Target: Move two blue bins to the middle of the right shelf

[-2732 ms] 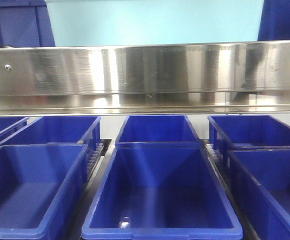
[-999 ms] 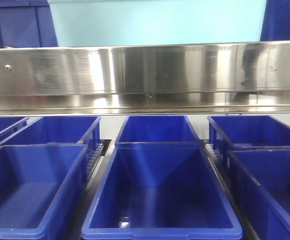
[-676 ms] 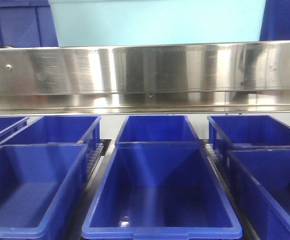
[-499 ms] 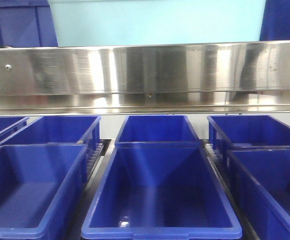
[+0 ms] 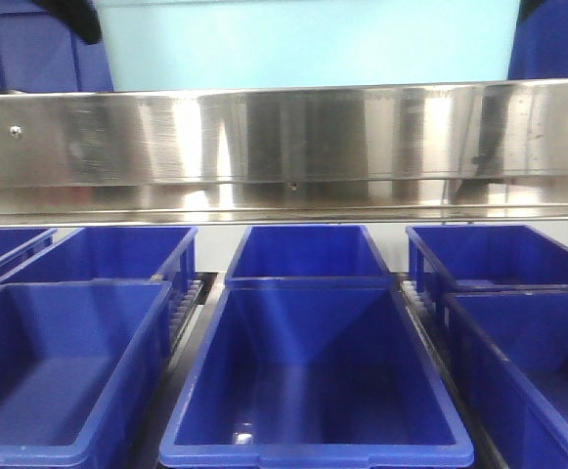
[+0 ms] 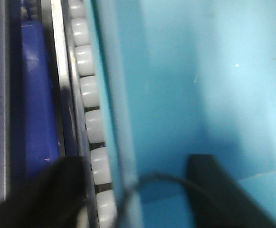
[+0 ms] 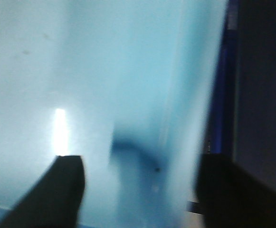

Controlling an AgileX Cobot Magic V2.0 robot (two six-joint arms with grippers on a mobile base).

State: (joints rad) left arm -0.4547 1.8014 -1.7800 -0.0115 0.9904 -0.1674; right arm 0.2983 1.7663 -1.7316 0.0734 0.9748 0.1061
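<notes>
- We judge the pale blue bin (image 5: 303,44) to be moulded plastic. It is probably light if empty, stiff along the rim, smooth and rather slippery on the walls, and not fragile.
- It stands on the upper level of the shelf, behind the steel rail (image 5: 284,137). It fills the middle, between the left dark-blue bin (image 5: 29,49) at the shelf's left end and the right dark-blue bin (image 5: 557,44) at its right end.
- It is wide, so we would lift it with both arms. Each arm should pinch the top of one side wall, at the same height, so the bin does not tip.
- The left gripper (image 6: 133,166) has its jaws spread and pinches nothing. The bin's left wall seems to run between the jaws, with the white rollers (image 6: 88,90) just outside that wall.
- The right gripper (image 7: 140,161) also has its jaws spread wide. The bin's right wall edge appears to lie between them, but the view is blurred.
- The bin's floor and contents are hidden, and the rail covers its foot. We cannot tell whether this is one bin or two nested.
- In the front view only the dark scraps (image 5: 73,18) at the top corners hint at the arms.
- The right shelf is not in view.
</notes>
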